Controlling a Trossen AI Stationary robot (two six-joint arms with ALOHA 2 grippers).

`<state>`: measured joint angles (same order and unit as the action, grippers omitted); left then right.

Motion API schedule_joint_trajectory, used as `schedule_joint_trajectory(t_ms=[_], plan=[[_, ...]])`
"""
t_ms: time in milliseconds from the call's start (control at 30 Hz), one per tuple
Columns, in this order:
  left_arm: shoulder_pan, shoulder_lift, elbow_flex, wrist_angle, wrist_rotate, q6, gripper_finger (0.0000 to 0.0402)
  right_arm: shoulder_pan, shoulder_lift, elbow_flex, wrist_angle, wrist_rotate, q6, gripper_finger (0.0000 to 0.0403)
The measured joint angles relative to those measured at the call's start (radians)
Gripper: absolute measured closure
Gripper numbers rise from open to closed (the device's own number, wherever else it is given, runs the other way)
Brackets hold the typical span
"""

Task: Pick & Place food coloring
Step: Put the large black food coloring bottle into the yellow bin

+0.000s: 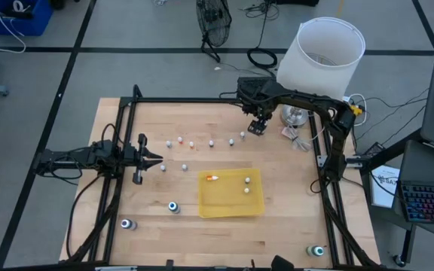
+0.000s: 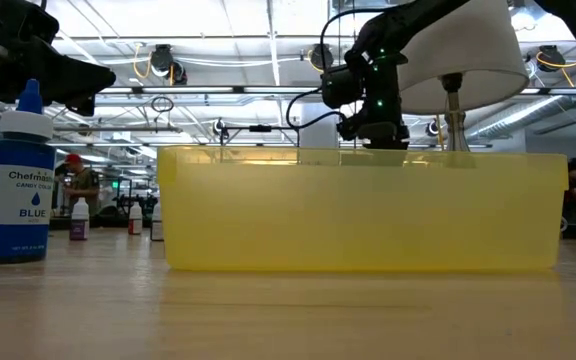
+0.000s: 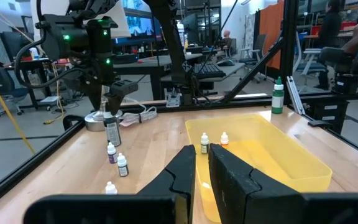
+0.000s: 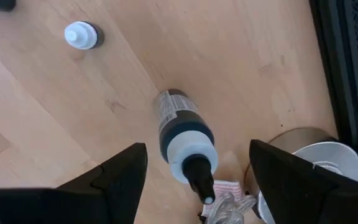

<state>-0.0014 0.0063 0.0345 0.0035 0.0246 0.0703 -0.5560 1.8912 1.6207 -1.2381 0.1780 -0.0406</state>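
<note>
My right gripper (image 1: 256, 126) hangs open over the table's far side. A dark bottle with a whitish shoulder and dark tip (image 4: 182, 134) stands on its base under it. In the right wrist view its fingers stand either side of the bottle and above it, apart from it. The left wrist view shows this bottle (image 3: 110, 129) just below that gripper. My left gripper (image 1: 155, 159) waits slightly open at the left, near two tiny bottles (image 1: 163, 167). A row of tiny whitish bottles (image 1: 211, 142) stands along the far side. An orange bottle (image 1: 212, 178) lies in the yellow tray (image 1: 230, 205).
Two whitish bottles (image 1: 246, 185) are in the tray. Larger teal-topped bottles stand near the front: one (image 1: 173, 206) beside the tray, one (image 1: 127, 224) at the left, one (image 1: 317, 251) at the right corner. A white lampshade (image 1: 321, 53) and its metal base (image 1: 296, 115) crowd the far right.
</note>
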Motion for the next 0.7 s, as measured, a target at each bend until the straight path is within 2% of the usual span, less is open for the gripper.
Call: schedule_joint_trajectory(t_ms=[400, 700], plan=[[0.0, 0.0, 0.0, 0.0, 0.0, 0.0, 0.035, -0.001, -0.002, -0.122, 0.054, 0.0, -0.008, 0.0132], [0.0, 0.0, 0.0, 0.0, 0.0, 0.0, 0.035, -0.001, -0.002, -0.126, 0.104, 0.002, -0.032, 0.0133]])
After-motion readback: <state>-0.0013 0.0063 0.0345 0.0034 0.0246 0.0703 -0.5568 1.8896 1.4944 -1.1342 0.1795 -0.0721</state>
